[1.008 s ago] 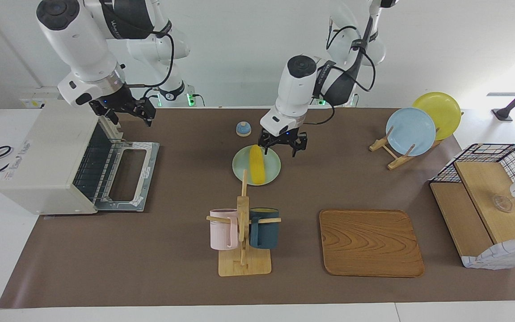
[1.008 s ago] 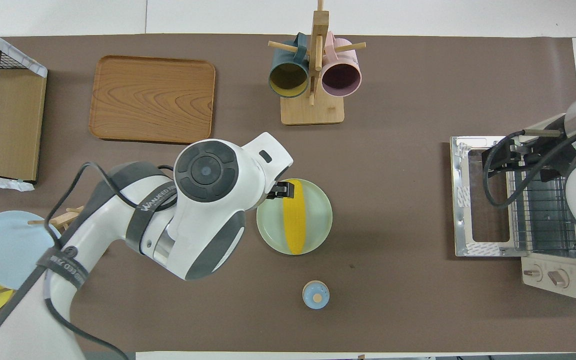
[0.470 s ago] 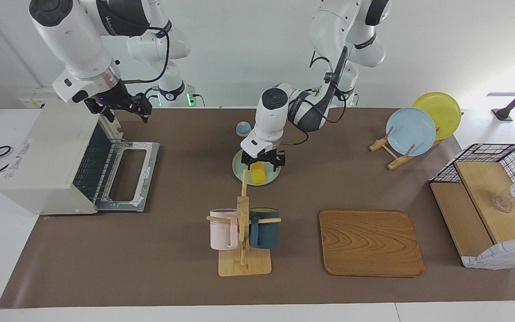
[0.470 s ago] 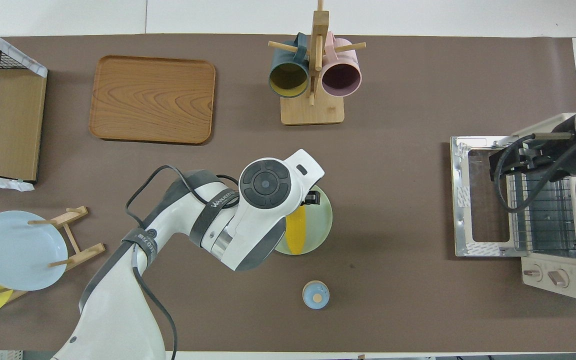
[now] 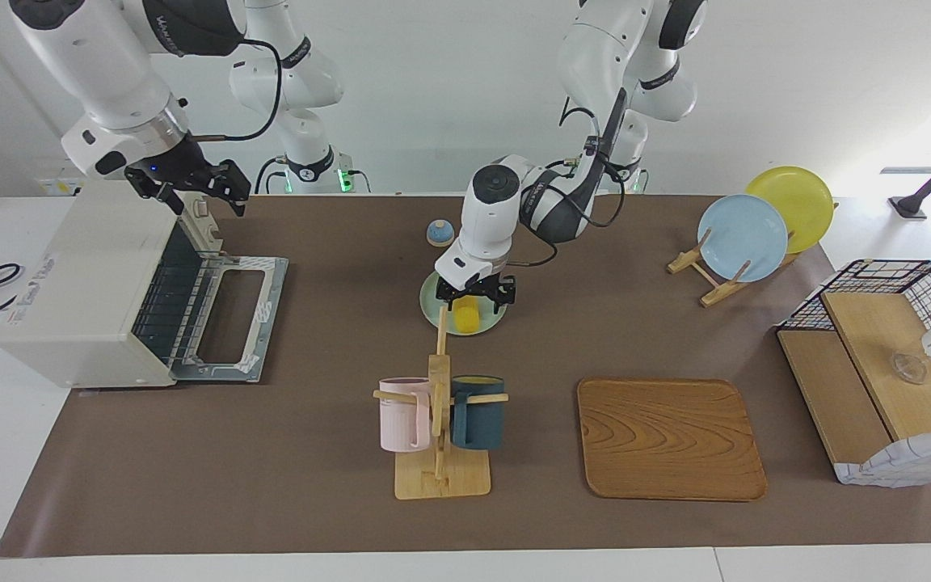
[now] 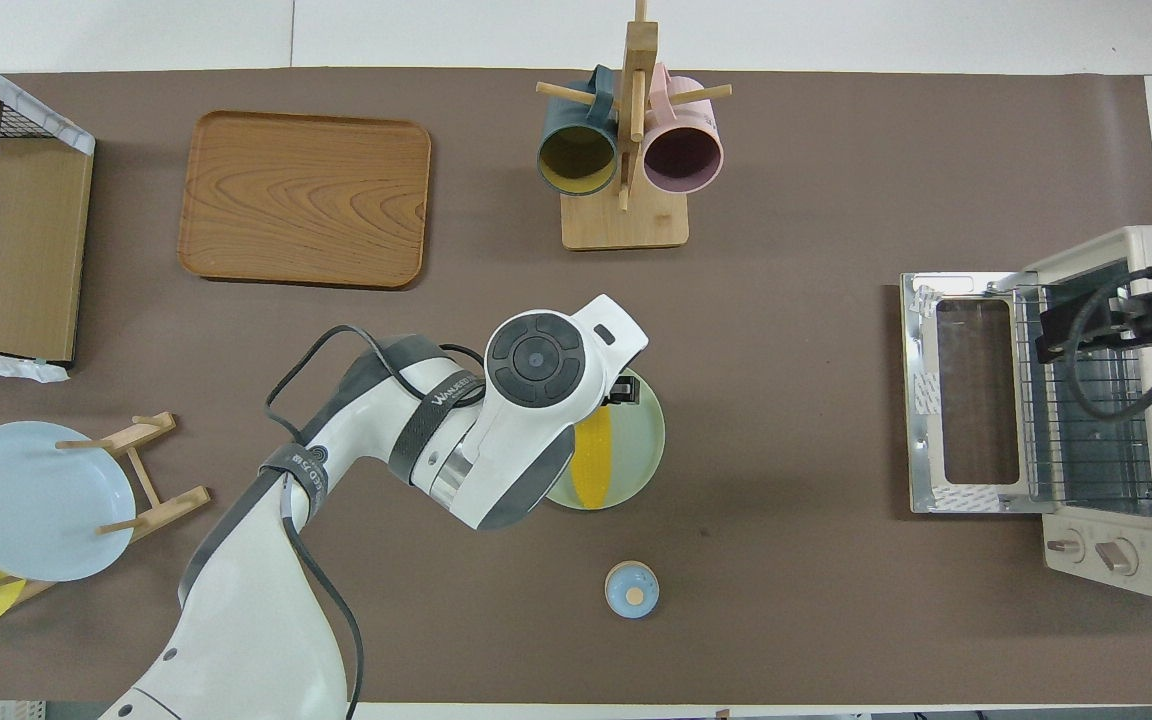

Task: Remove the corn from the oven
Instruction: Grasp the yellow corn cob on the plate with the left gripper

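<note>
facing view: high, across the table, looks back at the robots; boxy off-white toaster oven (image 5: 90,291) at frame left
overhead view: high above robots' end, steeply down; same oven (image 6: 1126,420) at frame right
shared: whole brown-matted table (image 5: 288,485), half a turn apart

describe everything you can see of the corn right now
The corn is a bright yellow cob, long and tapered, smooth-looking. It lies flat on a pale green plate at the middle of the table, not in the oven, whose door hangs open at the right arm's end. The left gripper is over the cob with its fingers spread to either side; the arm hides much of the cob. Whether the fingers touch it cannot be told.
</note>
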You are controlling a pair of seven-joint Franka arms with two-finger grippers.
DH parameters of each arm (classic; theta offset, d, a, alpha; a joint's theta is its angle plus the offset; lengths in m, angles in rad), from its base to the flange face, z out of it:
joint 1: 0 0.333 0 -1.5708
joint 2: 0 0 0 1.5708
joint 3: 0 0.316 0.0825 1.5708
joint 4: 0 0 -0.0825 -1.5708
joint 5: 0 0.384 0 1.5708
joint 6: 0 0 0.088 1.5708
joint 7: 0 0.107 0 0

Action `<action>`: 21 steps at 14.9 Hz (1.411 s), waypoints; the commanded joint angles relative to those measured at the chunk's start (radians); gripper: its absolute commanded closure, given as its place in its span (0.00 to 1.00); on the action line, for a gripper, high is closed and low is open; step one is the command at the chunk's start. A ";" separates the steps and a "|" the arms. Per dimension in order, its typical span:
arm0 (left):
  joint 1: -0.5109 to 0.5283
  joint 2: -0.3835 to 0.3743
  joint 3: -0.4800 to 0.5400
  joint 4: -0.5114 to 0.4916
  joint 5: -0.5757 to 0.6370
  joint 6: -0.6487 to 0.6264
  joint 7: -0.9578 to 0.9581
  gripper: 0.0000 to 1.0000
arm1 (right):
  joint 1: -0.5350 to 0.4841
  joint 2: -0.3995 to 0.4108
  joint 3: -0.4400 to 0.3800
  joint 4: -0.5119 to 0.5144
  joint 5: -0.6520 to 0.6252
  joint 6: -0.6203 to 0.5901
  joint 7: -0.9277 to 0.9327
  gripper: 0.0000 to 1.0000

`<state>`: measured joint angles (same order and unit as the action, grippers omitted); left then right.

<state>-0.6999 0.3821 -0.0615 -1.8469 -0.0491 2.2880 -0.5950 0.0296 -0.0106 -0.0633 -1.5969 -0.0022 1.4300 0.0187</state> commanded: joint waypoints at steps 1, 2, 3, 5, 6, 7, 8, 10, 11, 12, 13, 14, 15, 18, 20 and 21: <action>-0.013 0.008 0.011 -0.005 0.000 0.028 -0.022 0.00 | -0.023 -0.009 0.010 -0.001 0.004 -0.009 -0.039 0.00; -0.013 0.011 0.011 -0.006 0.000 0.039 -0.028 0.00 | -0.037 -0.008 0.029 -0.001 0.002 -0.008 -0.040 0.00; -0.019 0.012 0.011 -0.017 0.000 0.050 -0.029 0.00 | -0.069 -0.008 0.042 -0.005 0.004 -0.005 -0.048 0.00; -0.026 0.011 0.011 -0.026 0.000 0.062 -0.028 0.00 | -0.076 -0.008 0.042 -0.003 0.004 -0.005 -0.048 0.00; -0.026 0.011 0.011 -0.028 0.000 0.062 -0.029 0.00 | -0.074 -0.008 0.042 -0.003 0.004 -0.003 -0.049 0.00; -0.027 0.011 0.011 -0.035 -0.002 0.062 -0.029 0.00 | -0.073 -0.006 0.037 0.000 0.002 -0.002 -0.052 0.00; -0.027 0.011 0.011 -0.035 0.000 0.061 -0.031 0.00 | -0.073 -0.006 0.033 -0.001 0.004 0.009 -0.052 0.00; -0.027 0.009 0.011 -0.037 -0.002 0.051 -0.032 0.00 | -0.074 -0.008 0.034 -0.002 0.004 0.012 -0.046 0.00; -0.027 0.009 0.011 -0.038 -0.002 0.047 -0.032 0.00 | -0.074 -0.008 0.034 -0.003 0.004 0.012 -0.040 0.00; -0.027 0.009 0.011 -0.038 -0.002 0.047 -0.032 0.00 | -0.076 -0.009 0.034 -0.008 0.004 0.010 -0.039 0.00; -0.027 0.008 0.011 -0.043 -0.002 0.047 -0.032 0.00 | -0.076 -0.011 0.034 -0.008 0.005 0.010 -0.039 0.00; -0.032 0.004 0.011 -0.055 -0.002 0.053 -0.034 0.00 | -0.074 -0.011 0.034 -0.009 0.005 0.007 -0.043 0.00; -0.044 0.001 0.011 -0.067 -0.002 0.060 -0.034 0.06 | -0.074 -0.012 0.036 -0.012 0.005 0.007 -0.043 0.00; -0.039 0.000 0.011 -0.069 -0.002 0.061 -0.034 0.38 | -0.074 -0.012 0.036 -0.012 0.005 0.007 -0.043 0.00; -0.036 0.001 0.011 -0.064 -0.002 0.056 -0.034 0.62 | -0.076 -0.012 0.036 -0.012 0.005 0.007 -0.043 0.00; -0.035 0.001 0.011 -0.061 -0.002 0.048 -0.034 0.69 | -0.074 -0.012 0.036 -0.012 0.005 0.007 -0.043 0.00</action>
<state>-0.7275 0.3973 -0.0624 -1.8908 -0.0491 2.3247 -0.6187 -0.0227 -0.0106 -0.0413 -1.5971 -0.0020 1.4336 -0.0059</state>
